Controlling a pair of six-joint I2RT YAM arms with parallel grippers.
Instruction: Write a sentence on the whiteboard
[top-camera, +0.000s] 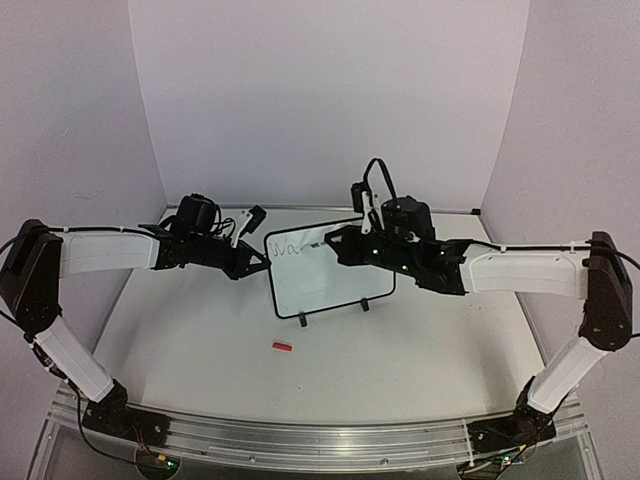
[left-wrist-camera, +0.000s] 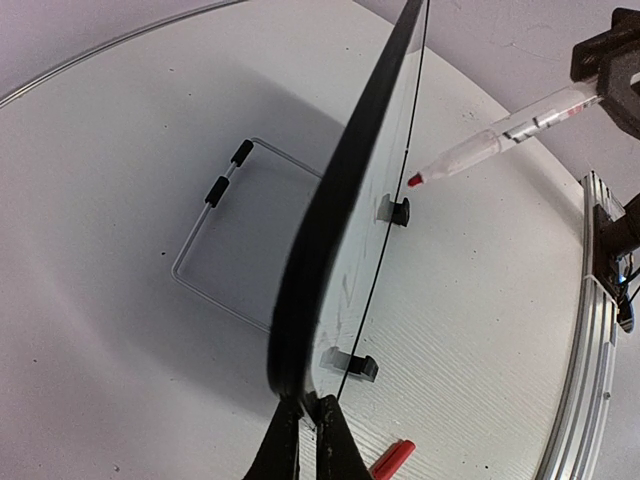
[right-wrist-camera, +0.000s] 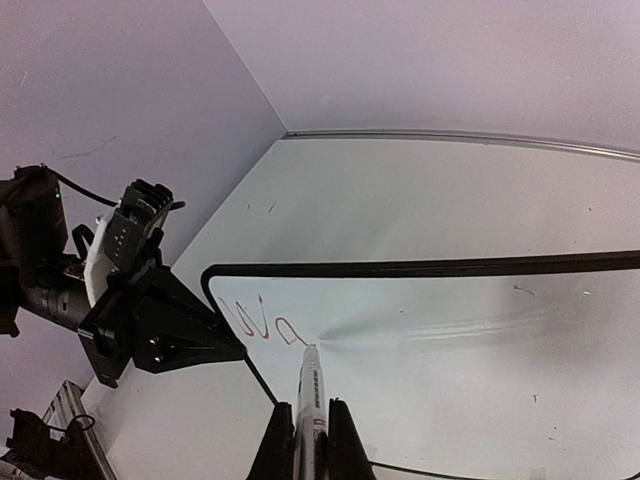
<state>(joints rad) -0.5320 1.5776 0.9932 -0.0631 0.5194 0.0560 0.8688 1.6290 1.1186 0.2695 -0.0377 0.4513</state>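
Just begun. Only a few red letters of the sentence (right-wrist-camera: 262, 325) are done, top left on the whiteboard (top-camera: 335, 280); most is left to write. Board stands on its clip feet (top-camera: 301, 320) mid table (top-camera: 200, 340), long side going L to R, face twd the near edge. L gripper (left-wrist-camera: 308, 440) is clamped on its left edge. R gripper (right-wrist-camera: 305, 440) is clamped on the marker (right-wrist-camera: 310, 385), tip pointing left, at the last letter.

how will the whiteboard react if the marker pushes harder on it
Probably tippy: the whiteboard looks very thin edgewise and stands on two small clip feet, so the left gripper clamped on its edge is likely what steadies it. It seems light, and may flex slightly under the marker tip.
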